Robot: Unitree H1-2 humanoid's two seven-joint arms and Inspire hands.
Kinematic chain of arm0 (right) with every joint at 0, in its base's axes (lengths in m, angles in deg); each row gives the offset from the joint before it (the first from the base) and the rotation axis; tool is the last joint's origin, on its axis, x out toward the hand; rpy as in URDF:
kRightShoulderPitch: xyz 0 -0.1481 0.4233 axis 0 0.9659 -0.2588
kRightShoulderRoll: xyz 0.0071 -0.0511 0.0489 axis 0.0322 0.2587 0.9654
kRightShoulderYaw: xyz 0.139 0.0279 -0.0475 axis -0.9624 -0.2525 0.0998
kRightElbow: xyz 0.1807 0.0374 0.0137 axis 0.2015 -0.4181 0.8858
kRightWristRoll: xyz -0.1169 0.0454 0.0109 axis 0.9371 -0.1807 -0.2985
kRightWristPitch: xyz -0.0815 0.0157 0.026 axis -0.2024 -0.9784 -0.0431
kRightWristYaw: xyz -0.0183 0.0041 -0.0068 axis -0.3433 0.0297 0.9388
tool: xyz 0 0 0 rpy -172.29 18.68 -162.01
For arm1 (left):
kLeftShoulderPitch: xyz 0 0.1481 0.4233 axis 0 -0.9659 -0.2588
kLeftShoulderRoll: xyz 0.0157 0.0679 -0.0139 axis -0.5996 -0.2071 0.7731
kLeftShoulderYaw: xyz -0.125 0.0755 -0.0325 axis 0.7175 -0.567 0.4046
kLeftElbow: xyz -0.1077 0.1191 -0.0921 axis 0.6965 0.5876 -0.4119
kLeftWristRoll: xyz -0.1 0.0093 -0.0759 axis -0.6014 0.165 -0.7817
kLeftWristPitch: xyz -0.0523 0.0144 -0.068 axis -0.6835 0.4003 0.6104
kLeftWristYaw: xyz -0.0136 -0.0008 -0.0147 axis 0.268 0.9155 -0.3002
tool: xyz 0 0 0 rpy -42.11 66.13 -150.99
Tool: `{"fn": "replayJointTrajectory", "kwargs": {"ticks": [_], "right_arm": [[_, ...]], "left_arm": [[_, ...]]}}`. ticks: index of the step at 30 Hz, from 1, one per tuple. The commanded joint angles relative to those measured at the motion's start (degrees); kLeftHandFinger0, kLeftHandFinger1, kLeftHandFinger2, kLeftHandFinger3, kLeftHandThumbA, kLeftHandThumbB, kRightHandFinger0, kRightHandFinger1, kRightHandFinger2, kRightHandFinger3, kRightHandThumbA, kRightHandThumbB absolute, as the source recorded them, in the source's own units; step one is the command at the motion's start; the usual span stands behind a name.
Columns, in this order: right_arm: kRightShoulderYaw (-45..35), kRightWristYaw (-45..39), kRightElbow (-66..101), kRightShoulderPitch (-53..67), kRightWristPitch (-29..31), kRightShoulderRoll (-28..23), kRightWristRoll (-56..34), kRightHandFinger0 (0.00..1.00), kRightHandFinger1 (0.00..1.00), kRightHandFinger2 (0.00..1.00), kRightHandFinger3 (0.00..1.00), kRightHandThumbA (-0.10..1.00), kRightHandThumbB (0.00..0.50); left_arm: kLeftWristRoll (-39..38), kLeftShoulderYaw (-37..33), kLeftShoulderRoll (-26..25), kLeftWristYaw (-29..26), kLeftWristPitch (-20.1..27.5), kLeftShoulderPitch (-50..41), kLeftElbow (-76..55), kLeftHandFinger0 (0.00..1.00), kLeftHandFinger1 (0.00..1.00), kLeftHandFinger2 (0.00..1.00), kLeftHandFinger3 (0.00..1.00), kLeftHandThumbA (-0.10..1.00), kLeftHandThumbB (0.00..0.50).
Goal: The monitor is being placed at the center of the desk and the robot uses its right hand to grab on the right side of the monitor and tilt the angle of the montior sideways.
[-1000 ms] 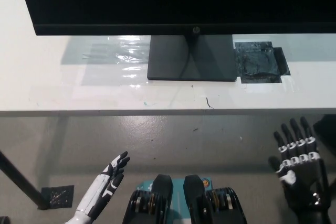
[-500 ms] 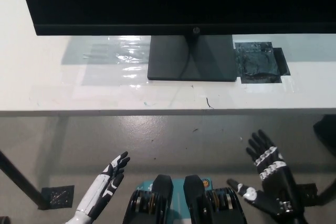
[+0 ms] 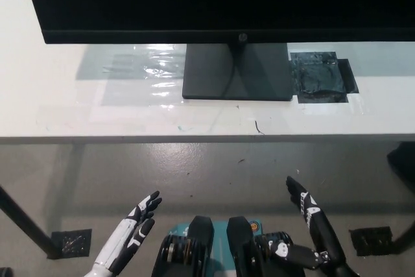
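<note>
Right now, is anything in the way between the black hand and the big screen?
Nothing visible blocks it. The right hand hangs low, open, over the floor before the desk. The monitor stands farther back on the desk. The left hand rests low.

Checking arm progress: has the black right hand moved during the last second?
Yes. The black right hand has shifted leftward and down, now below the taped black patch on the white desk.

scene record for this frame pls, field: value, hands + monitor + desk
monitor: upright on white desk, screen dark, untouched
monitor stand base: flat on desk, near centre
black tape patch: on desk, right of base
right hand: below desk edge, open, edge-on, holding nothing
left hand: lower left, open, resting
contact with monitor: none
</note>
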Motion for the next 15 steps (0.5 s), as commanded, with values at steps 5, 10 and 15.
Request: {"fn": "replayJointTrajectory", "kwargs": {"ticks": [5, 10, 15], "right_arm": [[4.87, 10.5, 0.4, -1.15, 6.1, -2.08, 5.63, 1.0, 1.0, 1.0, 1.0, 1.0, 0.357], [6.88, 11.93, 0.79, -0.37, 6.1, -3.08, 5.38, 1.0, 1.0, 1.0, 1.0, 1.0, 0.355], [8.41, 12.93, 0.93, -0.3, 6.1, -3.78, 5.28, 1.0, 1.0, 1.0, 1.0, 1.0, 0.361]], "left_arm": [[0.1, -0.48, -1.26, -0.25, 2.26, -0.21, -2.01, 1.0, 1.0, 1.0, 1.0, 1.0, 0.302], [1.27, -0.98, -1.38, -1.14, 2.26, -1.18, -2.11, 1.0, 1.0, 1.0, 1.0, 1.0, 0.311], [1.1, -1.06, -1.45, -0.96, 2.26, -1.48, -2.38, 1.0, 1.0, 1.0, 1.0, 1.0, 0.294]]}}
